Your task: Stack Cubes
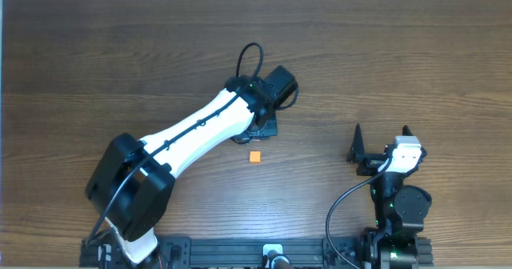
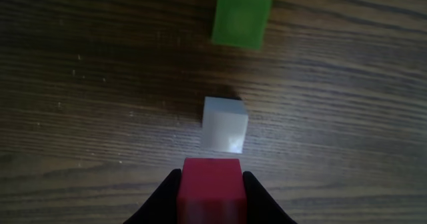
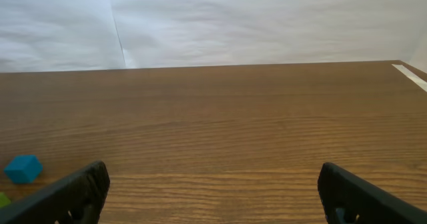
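Red cube [image 2: 212, 184] is nearest, clamped between the fingers of the left gripper [image 2: 211, 179], which pinch two opposite flat sides. We judge it light, rigid and smooth-faced, not fragile. It could twist or slip if held off-centre, so a mid-face hold on opposite sides looks right, leaving top and bottom free for stacking.

Just ahead of the fingertips a white cube [image 2: 225, 124] sits on the table [image 1: 400, 45], close to the red one; we cannot tell if they touch. It is the likely base. A green cube [image 2: 241, 17] lies farther out, well apart.

The top view puts this gripper at centre frame, with an orange cube [image 1: 255, 158] just below centre, near it. The right gripper [image 1: 381, 138] is at lower right, jaws spread wide and empty, well apart from the cubes. A blue cube [image 3: 23, 169] rests off to its side.
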Robot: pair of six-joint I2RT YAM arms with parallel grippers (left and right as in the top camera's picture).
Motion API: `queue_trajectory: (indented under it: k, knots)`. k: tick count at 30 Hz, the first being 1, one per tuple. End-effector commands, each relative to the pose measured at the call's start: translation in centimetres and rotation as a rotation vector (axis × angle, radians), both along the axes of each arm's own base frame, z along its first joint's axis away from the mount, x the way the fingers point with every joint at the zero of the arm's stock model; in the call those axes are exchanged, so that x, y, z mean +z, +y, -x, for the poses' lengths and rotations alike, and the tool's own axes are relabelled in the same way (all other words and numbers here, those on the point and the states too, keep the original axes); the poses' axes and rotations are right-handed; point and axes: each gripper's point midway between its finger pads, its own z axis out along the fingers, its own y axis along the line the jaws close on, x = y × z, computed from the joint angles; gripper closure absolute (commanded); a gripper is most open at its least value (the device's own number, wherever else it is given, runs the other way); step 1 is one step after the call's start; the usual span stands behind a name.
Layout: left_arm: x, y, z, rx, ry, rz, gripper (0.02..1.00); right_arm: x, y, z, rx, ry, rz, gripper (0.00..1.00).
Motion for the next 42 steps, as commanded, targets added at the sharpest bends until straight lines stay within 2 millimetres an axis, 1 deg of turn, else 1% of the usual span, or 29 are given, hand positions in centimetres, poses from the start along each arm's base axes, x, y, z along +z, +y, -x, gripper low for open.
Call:
queue_trajectory:
  k: [1, 10, 17, 31, 42]
  knots:
    - [0.3, -0.1, -0.8, -0.006, -0.016, 0.001, 0.980, -0.1, 0.0, 0.0, 0.000, -0.003, 0.002, 0.007]
    - [-1.0, -0.4, -1.7, 0.007, -0.021, 0.007, 0.980, -0.1, 0.0, 0.0, 0.000, -0.003, 0.002, 0.007]
    - [-1.9, -0.5, -1.5, 0.005, 0.006, 0.002, 0.978, -0.1, 0.0, 0.0, 0.000, -0.003, 0.002, 0.009]
    - [-1.9, -1.0, -2.0, 0.004, -0.016, 0.022, 0.980, -0.1, 0.0, 0.0, 0.000, -0.003, 0.002, 0.007]
    - [-1.9, -1.2, -2.0, -0.053, -0.017, 0.022, 0.978, -0.1, 0.0, 0.0, 0.000, -0.003, 0.002, 0.009]
